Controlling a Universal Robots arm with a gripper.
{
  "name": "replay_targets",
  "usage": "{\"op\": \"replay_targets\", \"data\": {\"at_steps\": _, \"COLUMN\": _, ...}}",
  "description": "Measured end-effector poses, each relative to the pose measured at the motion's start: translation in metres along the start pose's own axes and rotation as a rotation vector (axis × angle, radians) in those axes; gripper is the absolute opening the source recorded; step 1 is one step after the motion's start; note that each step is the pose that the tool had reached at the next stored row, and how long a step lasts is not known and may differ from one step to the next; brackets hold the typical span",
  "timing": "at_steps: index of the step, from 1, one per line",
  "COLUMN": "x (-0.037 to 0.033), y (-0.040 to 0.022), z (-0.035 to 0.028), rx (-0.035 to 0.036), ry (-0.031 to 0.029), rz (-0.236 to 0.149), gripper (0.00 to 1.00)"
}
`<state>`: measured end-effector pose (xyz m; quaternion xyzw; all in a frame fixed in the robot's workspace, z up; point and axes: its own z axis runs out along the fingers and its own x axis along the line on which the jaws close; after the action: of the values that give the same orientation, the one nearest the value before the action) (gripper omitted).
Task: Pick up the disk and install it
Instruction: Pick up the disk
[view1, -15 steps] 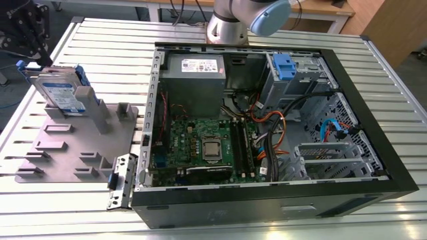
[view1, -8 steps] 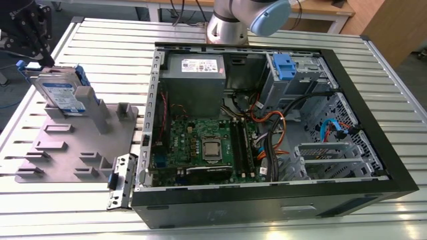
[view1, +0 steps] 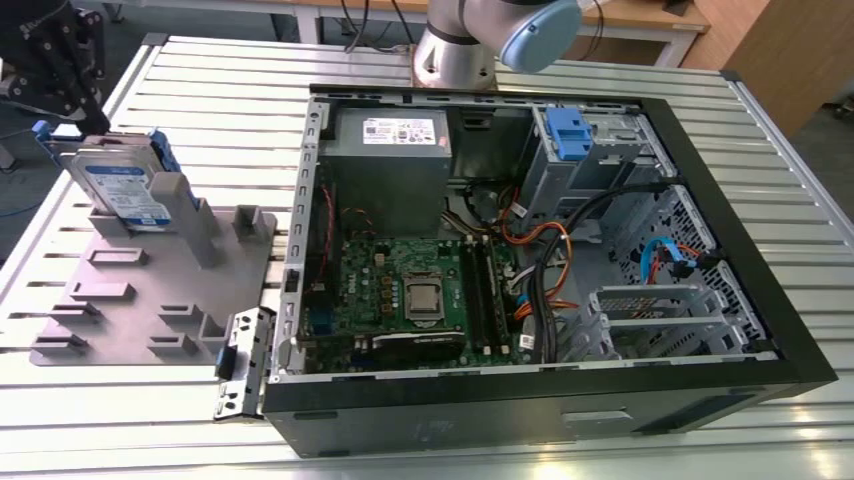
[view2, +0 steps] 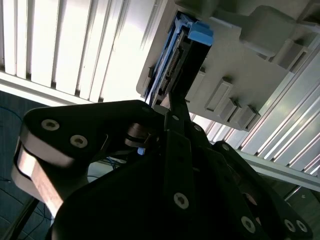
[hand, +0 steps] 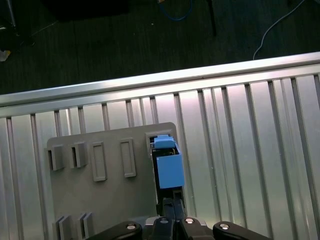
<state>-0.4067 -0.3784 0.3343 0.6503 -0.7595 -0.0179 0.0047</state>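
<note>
1. The step in hand is, in my judgement, the pick-up. The disk stands on its edge in a slot of the grey holder and is not yet in the computer case.
2. In the second wrist view the gripper is right at the near end of the disk. The disk runs straight ahead of the jaws, and a blue rail tab shows further along it.
3. I cannot tell whether the jaws are apart, together or clamped on the disk, because the gripper's own body hides the place of contact.
4. The holder lies just beyond the jaws on the slatted table. The case is well apart from them.
5. The pick-up calls, I think, for a firm hold on the narrow end. It also needs a straight lift up out of the slot, so that the blue rails do not catch on the holder's posts.
</note>
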Motion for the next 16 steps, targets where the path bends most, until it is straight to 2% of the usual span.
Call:
{"op": "replay_targets", "data": {"at_steps": 1, "x": 0.0, "y": 0.0, "z": 0.0, "rx": 0.0, "ry": 0.0, "rz": 0.0, "gripper": 0.17}}
{"op": "replay_targets", "data": {"at_steps": 2, "x": 0.0, "y": -0.0001, "z": 0.0001, "rx": 0.0, "ry": 0.0, "rz": 0.0, "gripper": 0.17}}
{"op": "replay_targets", "data": {"at_steps": 4, "x": -0.0001, "y": -0.0002, "z": 0.0001, "rx": 0.0, "ry": 0.0, "rz": 0.0, "gripper": 0.29}}
{"op": "replay_targets", "data": {"at_steps": 5, "x": 0.0, "y": -0.0002, "z": 0.0001, "rx": -0.0001, "ry": 0.0, "rz": 0.0, "gripper": 0.29}}
{"op": "replay_targets", "data": {"at_steps": 7, "x": -0.0001, "y": -0.0003, "z": 0.0002, "rx": 0.0, "ry": 0.0, "rz": 0.0, "gripper": 0.41}}
{"op": "replay_targets", "data": {"at_steps": 8, "x": -0.0001, "y": -0.0003, "z": 0.0002, "rx": 0.0, "ry": 0.0, "rz": 0.0, "gripper": 0.41}}
{"op": "replay_targets", "data": {"at_steps": 10, "x": -0.0001, "y": -0.0004, "z": 0.0002, "rx": 0.0, "ry": 0.0, "rz": 0.0, "gripper": 0.53}}
{"op": "replay_targets", "data": {"at_steps": 11, "x": -0.0001, "y": -0.0005, "z": 0.0002, "rx": 0.0, "ry": 0.0, "rz": 0.0, "gripper": 0.53}}
{"op": "replay_targets", "data": {"at_steps": 12, "x": -0.0001, "y": -0.0005, "z": 0.0003, "rx": 0.0, "ry": 0.0, "rz": 0.0, "gripper": 0.58}}
{"op": "replay_targets", "data": {"at_steps": 14, "x": -0.0001, "y": -0.0006, "z": 0.0003, "rx": 0.0, "ry": 0.0, "rz": 0.0, "gripper": 0.58}}
{"op": "replay_targets", "data": {"at_steps": 15, "x": -0.0001, "y": -0.0006, "z": 0.0003, "rx": 0.0, "ry": 0.0, "rz": 0.0, "gripper": 0.65}}
{"op": "replay_targets", "data": {"at_steps": 16, "x": -0.0001, "y": -0.0007, "z": 0.0004, "rx": -0.0001, "ry": 0.0, "rz": 0.0, "gripper": 0.65}}
